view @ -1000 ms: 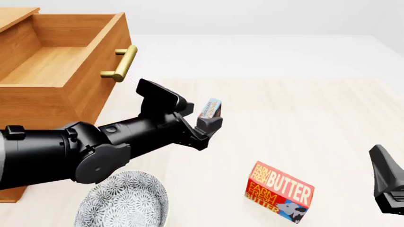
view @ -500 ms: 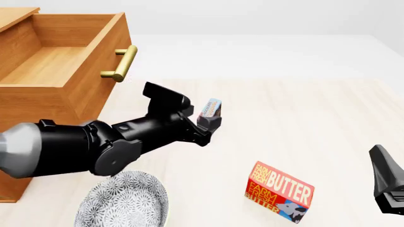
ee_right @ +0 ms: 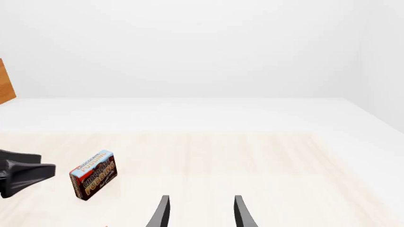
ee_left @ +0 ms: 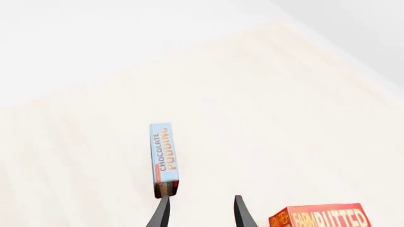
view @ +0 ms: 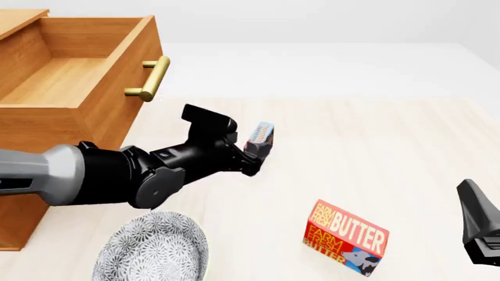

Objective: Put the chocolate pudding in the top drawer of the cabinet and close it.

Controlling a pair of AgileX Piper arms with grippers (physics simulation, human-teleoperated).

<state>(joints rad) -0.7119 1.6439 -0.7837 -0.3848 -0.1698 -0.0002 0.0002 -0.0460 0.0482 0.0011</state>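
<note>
The chocolate pudding [view: 261, 134] stands on its edge on the table, with its light blue top up. It also shows in the left wrist view [ee_left: 162, 158] and the right wrist view [ee_right: 93, 175]. My left gripper [view: 256, 154] is open and empty, with its tips just short of the box; in the left wrist view [ee_left: 202, 213] one fingertip [ee_left: 162, 212] lines up with the box's near end. The top drawer [view: 78, 82] of the cabinet [view: 16, 231] stands pulled open and empty, its brass handle [view: 149, 78] facing the table. My right gripper [ee_right: 202, 213] is open and empty at the near right [view: 478, 225].
A red-and-yellow butter box [view: 346, 237] stands right of the pudding, nearer to me; it also shows in the left wrist view [ee_left: 319, 216]. A patterned grey plate [view: 153, 249] lies under my left arm at the near left.
My left arm has stretched further forward and brought its gripper up closer to the pudding. The pudding, the butter box and the right arm have not moved.
</note>
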